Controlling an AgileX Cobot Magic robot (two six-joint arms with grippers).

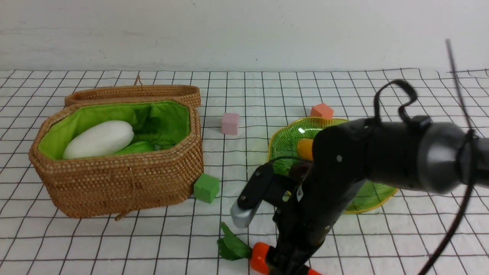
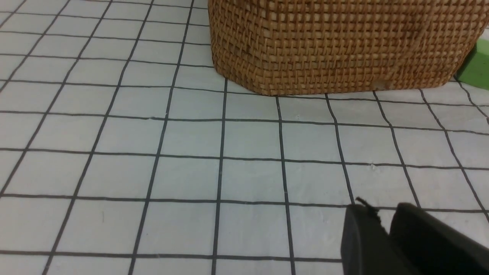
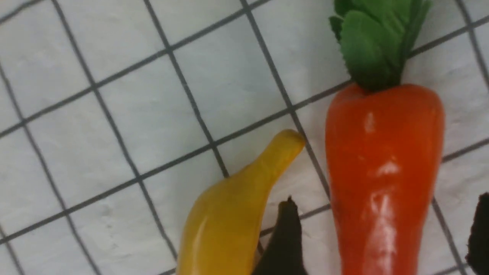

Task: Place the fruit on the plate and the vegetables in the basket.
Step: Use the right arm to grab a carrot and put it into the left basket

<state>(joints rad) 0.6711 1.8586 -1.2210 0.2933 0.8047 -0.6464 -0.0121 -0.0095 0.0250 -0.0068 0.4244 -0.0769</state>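
Note:
The orange carrot with green leaves lies on the checked cloth at the near edge. My right gripper is open, one finger on each side of the carrot, apart from it. A yellow curved banana-like piece lies beside the carrot, against one finger. The wicker basket holds the white radish and the green cucumber. The green plate holds the orange-yellow mango, partly hidden by my right arm. The purple ball is hidden. My left gripper is part open and empty over the cloth near the basket.
The basket's lid lies behind it. A green cube sits by the basket's near right corner, a pink cube in the middle, an orange cube behind the plate. My right arm covers the plate's near side.

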